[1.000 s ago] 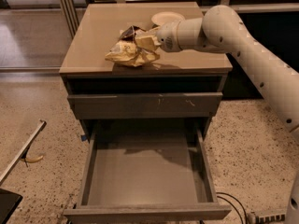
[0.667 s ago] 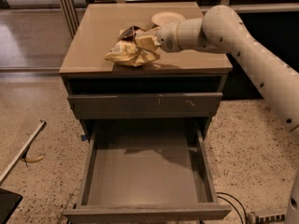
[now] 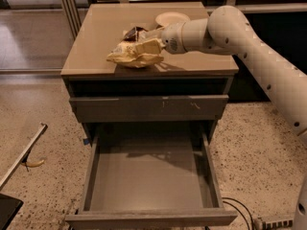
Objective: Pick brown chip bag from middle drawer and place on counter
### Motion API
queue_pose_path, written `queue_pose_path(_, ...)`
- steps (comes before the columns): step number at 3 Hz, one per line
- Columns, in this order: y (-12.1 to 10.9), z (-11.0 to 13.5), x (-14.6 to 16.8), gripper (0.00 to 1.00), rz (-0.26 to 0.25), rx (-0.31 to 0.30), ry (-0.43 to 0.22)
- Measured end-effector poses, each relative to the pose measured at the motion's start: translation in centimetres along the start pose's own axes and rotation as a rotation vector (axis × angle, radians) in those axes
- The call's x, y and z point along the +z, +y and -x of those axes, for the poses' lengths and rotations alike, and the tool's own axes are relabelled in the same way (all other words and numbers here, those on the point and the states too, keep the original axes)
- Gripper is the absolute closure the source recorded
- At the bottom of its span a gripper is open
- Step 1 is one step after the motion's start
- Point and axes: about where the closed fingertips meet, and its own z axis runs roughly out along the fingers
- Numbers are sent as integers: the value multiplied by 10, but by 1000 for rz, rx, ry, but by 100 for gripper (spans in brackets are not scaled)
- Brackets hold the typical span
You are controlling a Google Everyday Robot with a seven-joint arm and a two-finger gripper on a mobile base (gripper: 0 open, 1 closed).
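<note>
The brown chip bag (image 3: 132,56) lies crumpled on the counter (image 3: 96,42), near its middle front, pale cream end toward me and dark brown end behind. My gripper (image 3: 149,40) reaches in from the right, low over the counter, and is opening at the bag's right side. The middle drawer (image 3: 148,171) is pulled wide open below and its grey inside holds nothing.
A white bowl (image 3: 171,18) sits on the counter just behind the gripper. The closed upper drawer front (image 3: 148,108) with white scratch marks is above the open drawer. A long stick (image 3: 21,157) lies on the floor at left, and cables (image 3: 240,210) at lower right.
</note>
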Motion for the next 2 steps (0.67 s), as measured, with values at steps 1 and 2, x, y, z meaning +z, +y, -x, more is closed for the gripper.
queue_pose_path(1, 0, 0, 0, 0, 0, 0, 0)
queue_pose_path(2, 0, 0, 0, 0, 0, 0, 0)
